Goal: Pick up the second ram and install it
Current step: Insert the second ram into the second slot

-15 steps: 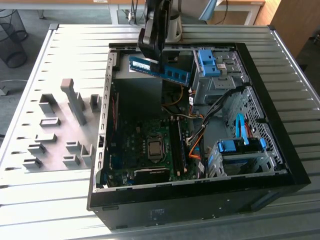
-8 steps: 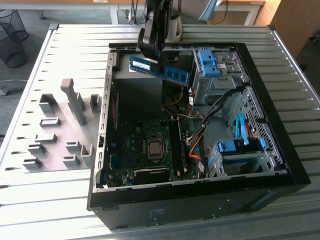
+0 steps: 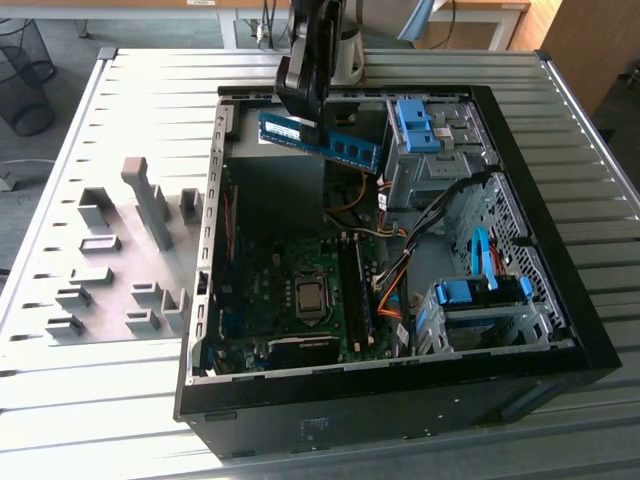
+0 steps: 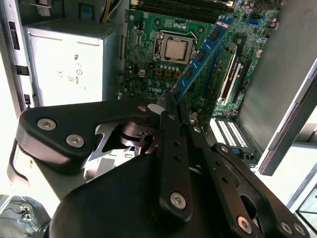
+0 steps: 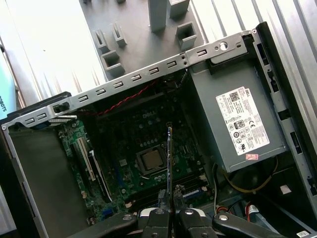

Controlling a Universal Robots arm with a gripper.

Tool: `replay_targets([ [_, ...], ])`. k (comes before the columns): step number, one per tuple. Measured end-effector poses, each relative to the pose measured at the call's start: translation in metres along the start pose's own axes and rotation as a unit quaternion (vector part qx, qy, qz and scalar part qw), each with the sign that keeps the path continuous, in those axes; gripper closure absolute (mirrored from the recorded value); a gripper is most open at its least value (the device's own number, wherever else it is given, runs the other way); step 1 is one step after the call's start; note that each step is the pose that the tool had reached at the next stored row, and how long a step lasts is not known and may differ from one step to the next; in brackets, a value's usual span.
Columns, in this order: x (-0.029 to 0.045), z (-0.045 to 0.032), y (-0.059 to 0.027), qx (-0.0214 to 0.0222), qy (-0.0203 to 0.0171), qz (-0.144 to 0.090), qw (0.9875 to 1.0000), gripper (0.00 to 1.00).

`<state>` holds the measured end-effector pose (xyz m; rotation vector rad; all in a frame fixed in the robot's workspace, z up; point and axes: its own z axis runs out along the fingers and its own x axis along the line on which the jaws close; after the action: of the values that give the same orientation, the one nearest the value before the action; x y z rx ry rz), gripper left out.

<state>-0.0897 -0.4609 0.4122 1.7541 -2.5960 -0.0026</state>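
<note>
Your claw (image 3: 318, 128) grips the second ram (image 3: 335, 143) near its middle, raised above the open computer case (image 3: 400, 400).

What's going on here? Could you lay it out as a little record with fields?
Setting: open computer case lying on a slatted metal table
Pincer: shut on the second ram
Held item: the second ram, a blue stick with black chips, held above the case
Below it: green motherboard with its processor socket
Nearby: grey fixture blocks on the exterior view's left
Install: not yet seated
</note>
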Motion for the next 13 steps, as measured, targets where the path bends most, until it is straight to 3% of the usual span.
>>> replay_targets([
  [7, 0.0, 0.0001, 0.0, -0.0001, -0.0001, 0.013, 0.9999, 0.86],
  [13, 0.0, 0.0005, 0.0, -0.0003, -0.0003, 0.058, 0.9983, 0.86],
])
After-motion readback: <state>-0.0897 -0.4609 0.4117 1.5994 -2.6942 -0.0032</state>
